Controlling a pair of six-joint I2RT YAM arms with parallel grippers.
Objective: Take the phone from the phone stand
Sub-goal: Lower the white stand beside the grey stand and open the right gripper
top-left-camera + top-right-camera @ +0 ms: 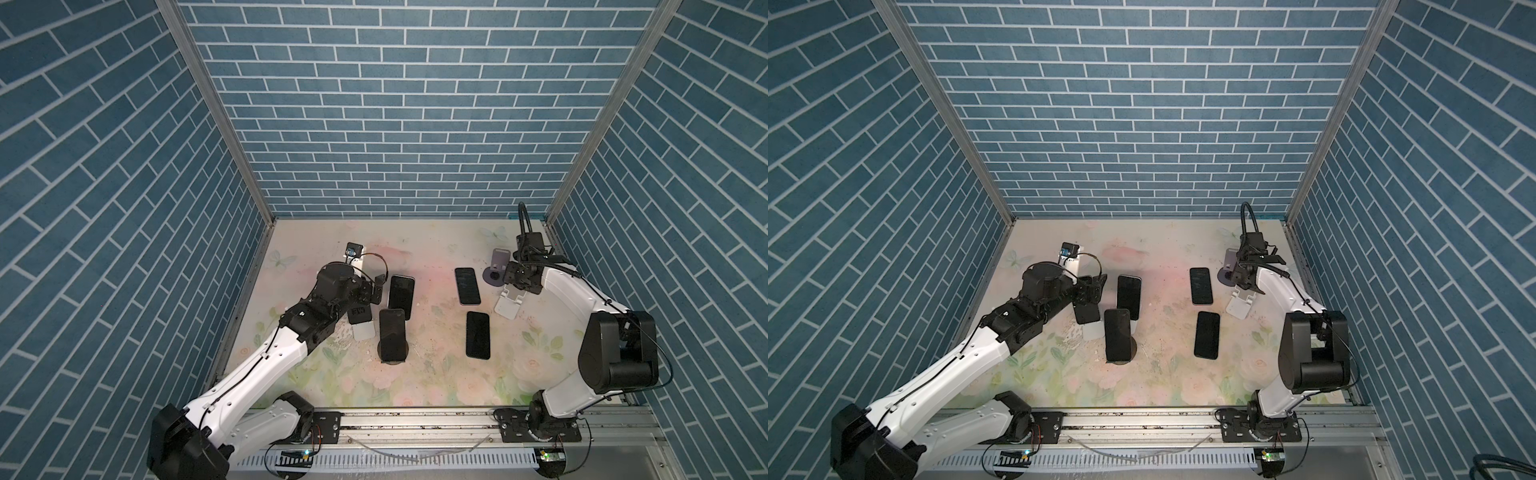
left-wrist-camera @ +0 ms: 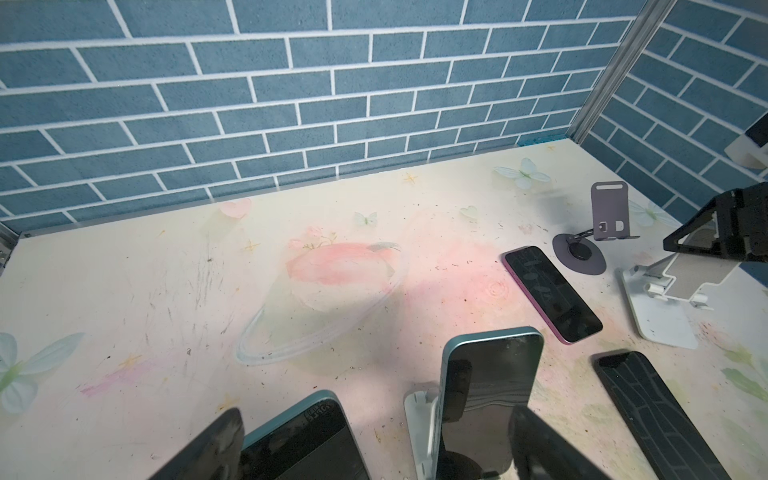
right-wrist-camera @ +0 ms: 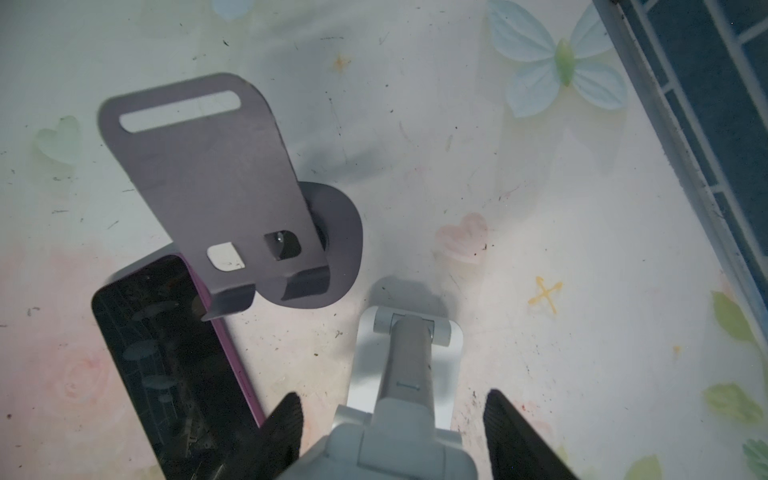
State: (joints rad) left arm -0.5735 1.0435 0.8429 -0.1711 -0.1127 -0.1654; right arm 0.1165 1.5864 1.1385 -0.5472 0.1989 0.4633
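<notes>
Left gripper [image 1: 376, 290], left of centre in both top views, stands spread wide beside a propped phone [image 1: 401, 297]; right gripper [image 3: 392, 397] straddles the white stand [image 3: 409, 361], jaws apart.

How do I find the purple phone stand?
Look at the far right corner of the flowery table. The purple phone stand sits there, next to a white stand. Unlike that square-based white one, it is purple with a round base.
</notes>
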